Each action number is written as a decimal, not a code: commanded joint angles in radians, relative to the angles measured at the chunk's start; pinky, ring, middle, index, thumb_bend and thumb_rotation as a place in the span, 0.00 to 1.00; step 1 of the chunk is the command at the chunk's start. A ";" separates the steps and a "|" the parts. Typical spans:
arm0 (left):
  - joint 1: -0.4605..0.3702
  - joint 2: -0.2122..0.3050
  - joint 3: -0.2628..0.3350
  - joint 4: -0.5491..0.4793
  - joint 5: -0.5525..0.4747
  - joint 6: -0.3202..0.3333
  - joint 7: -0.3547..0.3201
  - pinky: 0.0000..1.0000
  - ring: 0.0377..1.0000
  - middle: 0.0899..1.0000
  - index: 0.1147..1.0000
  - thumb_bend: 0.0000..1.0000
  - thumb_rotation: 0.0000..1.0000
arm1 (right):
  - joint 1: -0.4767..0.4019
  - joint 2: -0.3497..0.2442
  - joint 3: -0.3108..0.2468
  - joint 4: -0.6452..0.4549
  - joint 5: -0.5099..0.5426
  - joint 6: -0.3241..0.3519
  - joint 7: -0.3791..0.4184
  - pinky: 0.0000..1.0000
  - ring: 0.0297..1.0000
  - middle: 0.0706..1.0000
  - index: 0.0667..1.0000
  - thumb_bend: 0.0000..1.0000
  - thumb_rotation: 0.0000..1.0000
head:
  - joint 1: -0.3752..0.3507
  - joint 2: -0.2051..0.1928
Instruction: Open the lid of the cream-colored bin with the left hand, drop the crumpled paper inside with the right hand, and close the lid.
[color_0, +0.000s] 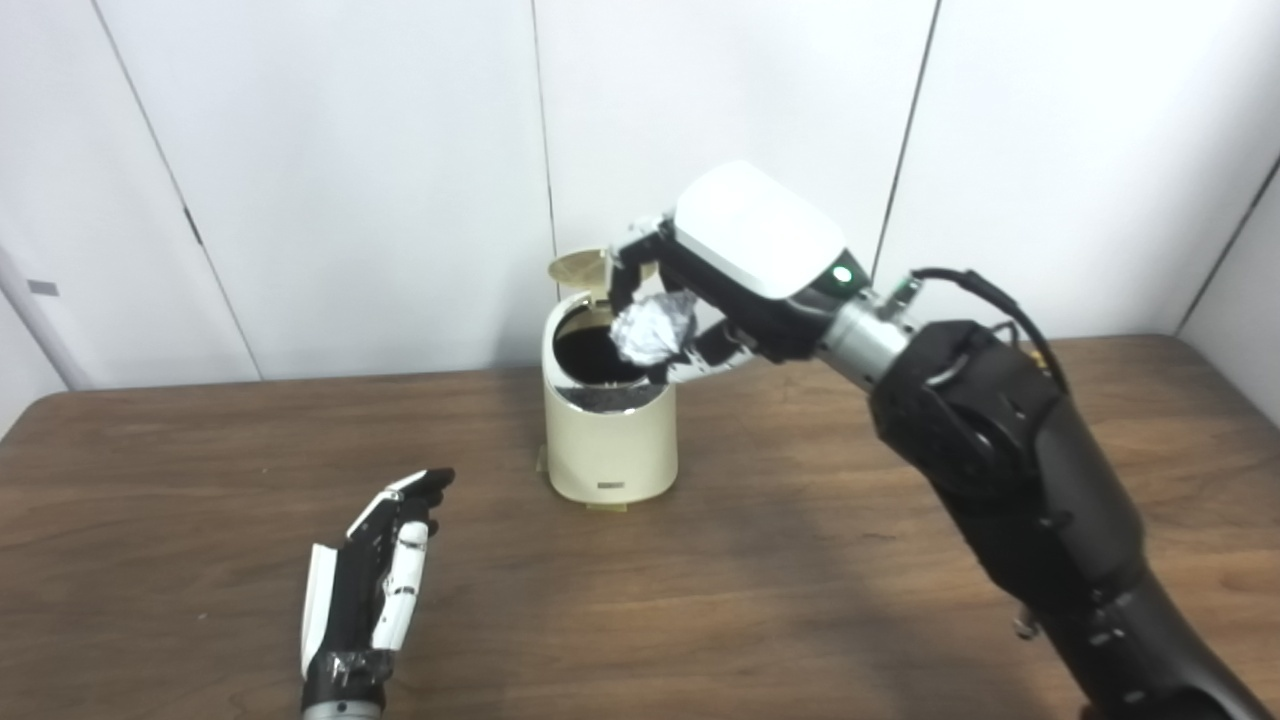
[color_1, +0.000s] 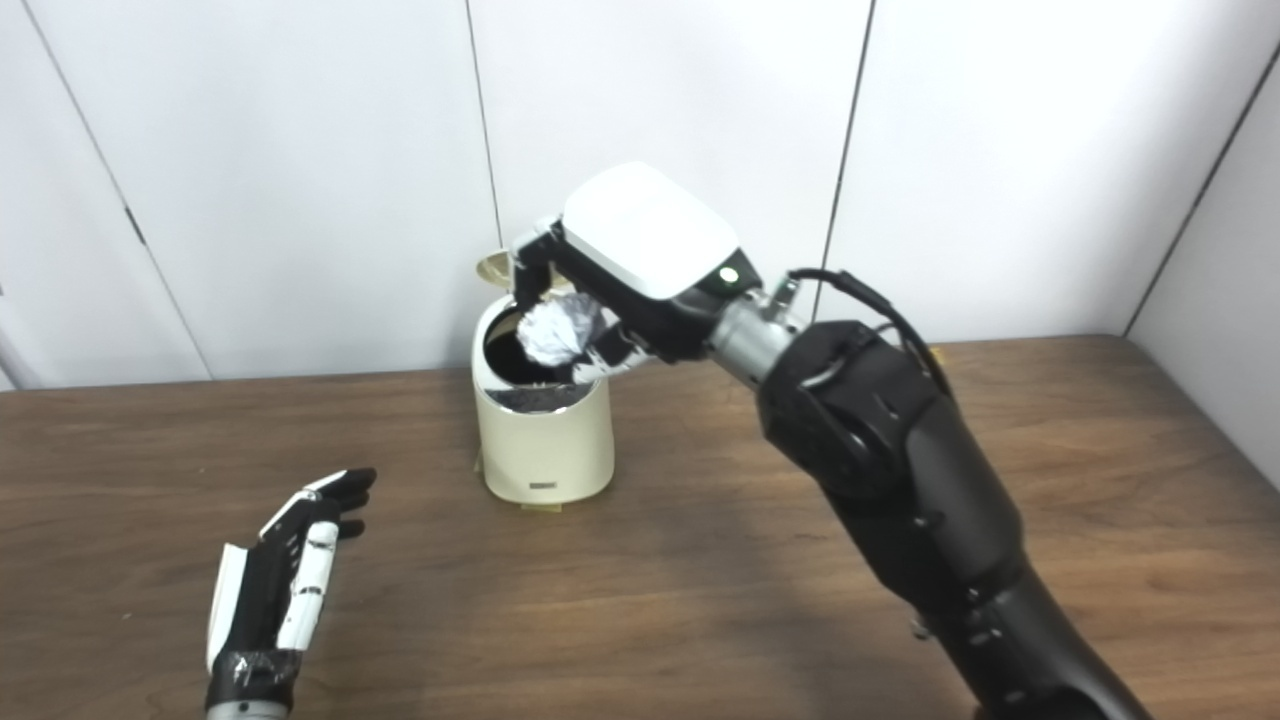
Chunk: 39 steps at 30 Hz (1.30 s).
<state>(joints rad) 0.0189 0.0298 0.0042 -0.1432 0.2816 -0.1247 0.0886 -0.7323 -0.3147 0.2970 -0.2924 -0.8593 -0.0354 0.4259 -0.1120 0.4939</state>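
The cream-colored bin (color_0: 610, 440) stands upright at the back middle of the table. Its lid (color_0: 580, 268) is tipped up behind the dark opening. My right hand (color_0: 735, 275) reaches in from the right and is shut on the crumpled paper (color_0: 655, 328), a silvery-white ball held just above the bin's right rim. My left hand (color_0: 375, 580) lies low over the table at the front left, well apart from the bin, with its fingers stretched out and nothing in it.
The brown wooden table (color_0: 800, 560) runs across the whole view. White wall panels stand close behind the bin. My right arm (color_0: 1010, 470) crosses the right side of the table.
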 joint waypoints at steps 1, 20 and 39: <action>-0.031 -0.003 -0.003 -0.007 0.000 -0.045 0.020 0.73 0.79 0.78 0.75 0.36 0.93 | -0.061 0.005 -0.011 0.007 -0.005 -0.001 -0.016 0.30 0.38 0.52 0.43 0.51 0.00 | 0.001 0.001; -0.020 -0.015 -0.009 -0.013 -0.002 -0.054 0.031 0.74 0.79 0.77 0.75 0.34 0.93 | -0.128 0.090 0.049 0.313 -0.089 -0.009 -0.117 0.32 0.41 0.53 0.42 0.51 0.00 | 0.013 0.002; -0.016 -0.011 -0.012 -0.019 0.009 -0.048 0.030 0.74 0.78 0.77 0.74 0.35 0.93 | -0.118 0.070 0.132 0.556 -0.192 -0.104 -0.481 0.40 0.46 0.53 0.39 0.51 0.00 | 0.012 0.000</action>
<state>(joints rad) 0.0239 0.0181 -0.0039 -0.1408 0.2856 -0.1455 0.1087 -0.7932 -0.2254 0.4301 0.2593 -1.0315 -0.1389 -0.0224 -0.0997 0.4939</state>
